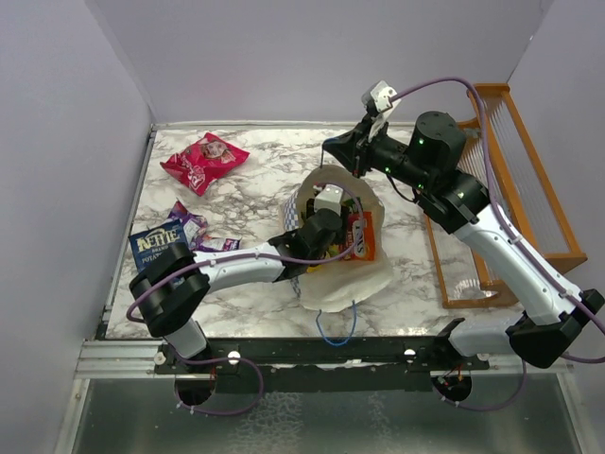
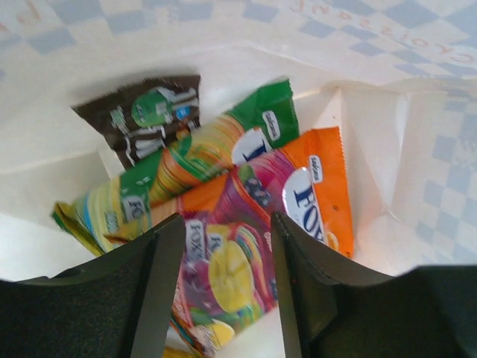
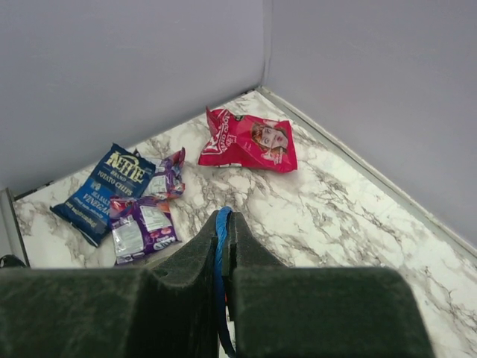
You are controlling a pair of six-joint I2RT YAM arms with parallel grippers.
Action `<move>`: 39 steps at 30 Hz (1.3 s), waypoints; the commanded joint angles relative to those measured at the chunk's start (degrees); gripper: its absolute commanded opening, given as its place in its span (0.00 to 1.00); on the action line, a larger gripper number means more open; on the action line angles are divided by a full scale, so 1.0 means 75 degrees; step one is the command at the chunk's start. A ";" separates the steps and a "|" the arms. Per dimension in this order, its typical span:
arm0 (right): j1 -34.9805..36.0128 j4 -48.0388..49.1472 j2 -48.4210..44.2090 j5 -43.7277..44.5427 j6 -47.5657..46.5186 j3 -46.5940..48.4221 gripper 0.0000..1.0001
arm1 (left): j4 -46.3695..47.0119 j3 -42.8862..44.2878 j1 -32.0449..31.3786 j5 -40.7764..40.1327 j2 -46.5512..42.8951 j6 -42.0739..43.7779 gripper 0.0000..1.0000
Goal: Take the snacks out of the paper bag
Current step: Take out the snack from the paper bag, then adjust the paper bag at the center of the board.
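Observation:
The paper bag (image 1: pixel 345 276) lies open mid-table, and my left gripper (image 1: pixel 324 224) reaches into its mouth. In the left wrist view that gripper (image 2: pixel 227 224) is open, its fingers standing either side of a purple-and-yellow candy packet (image 2: pixel 223 280). An orange packet (image 2: pixel 320 190), a green packet (image 2: pixel 201 153) and a brown packet (image 2: pixel 149 119) lie beside it on the bag's floor. My right gripper (image 3: pixel 225 216) is shut on the bag's blue cord handle (image 3: pixel 221 250), held up at the bag's far rim (image 1: pixel 333 151). Out on the table lie a pink-red bag (image 1: pixel 203 161), a dark blue chips bag (image 1: pixel 154 244) and purple packs (image 1: pixel 196 227).
An orange wooden rack (image 1: pixel 529 189) stands along the right edge of the marble table (image 1: pixel 255 184). Grey walls close in the back and both sides. The bag's second blue handle (image 1: pixel 336 328) loops toward the near edge.

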 commanded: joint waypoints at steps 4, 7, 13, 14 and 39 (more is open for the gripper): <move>0.0055 0.0559 -0.0148 0.0364 -0.0312 0.0203 0.02 | -0.0603 0.0036 0.0138 -0.0733 -0.0276 -0.0165 0.56; 0.0055 0.0572 -0.0054 0.0718 -0.0404 0.0195 0.02 | -0.1176 -0.0015 0.0149 -0.0911 -0.0426 -0.0846 0.61; 0.0055 0.0496 0.0241 0.2080 -0.0279 0.0319 0.02 | -0.1594 0.0117 0.0192 -0.0901 -0.0159 -0.1188 0.62; 0.0055 0.0419 0.0320 0.2263 -0.0329 0.0427 0.02 | -0.1548 0.0217 0.0242 -0.0790 -0.0074 -0.1059 0.62; 0.0055 0.0210 0.0198 0.1546 -0.1668 0.0509 0.02 | -0.1147 0.1860 0.1158 0.1758 0.1337 0.0542 0.63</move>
